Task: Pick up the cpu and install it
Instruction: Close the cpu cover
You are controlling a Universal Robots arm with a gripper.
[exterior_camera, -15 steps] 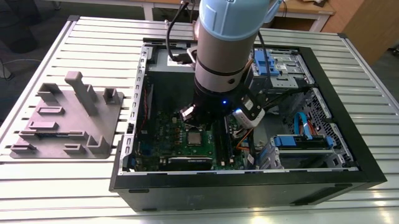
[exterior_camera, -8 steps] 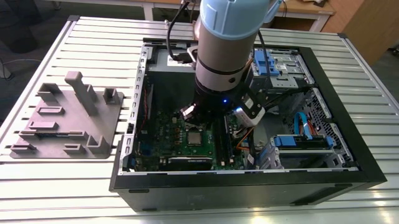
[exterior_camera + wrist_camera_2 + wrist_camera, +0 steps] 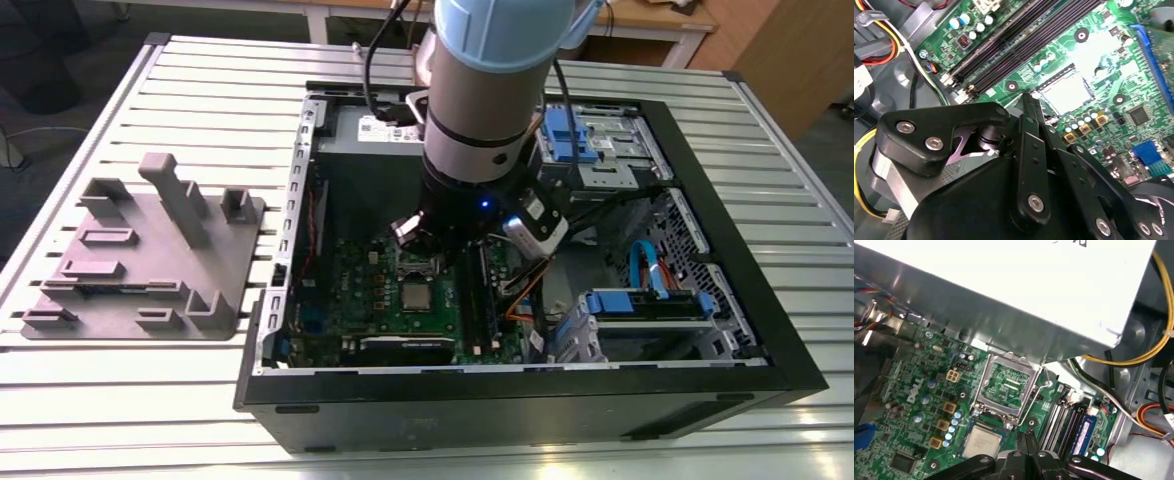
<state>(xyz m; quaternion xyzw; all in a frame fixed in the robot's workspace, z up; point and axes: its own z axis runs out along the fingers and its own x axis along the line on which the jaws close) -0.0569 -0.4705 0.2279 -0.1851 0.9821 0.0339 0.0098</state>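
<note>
Grey fixture plate [image 3: 144, 255] on slatted metal table [image 3: 107, 400], open black computer case [image 3: 534, 405] beside it

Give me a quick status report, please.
Gripper shut, empty, above board. Small silvery square cpu lying in socket on green motherboard. Rectangular metal socket frame standing open.
</note>
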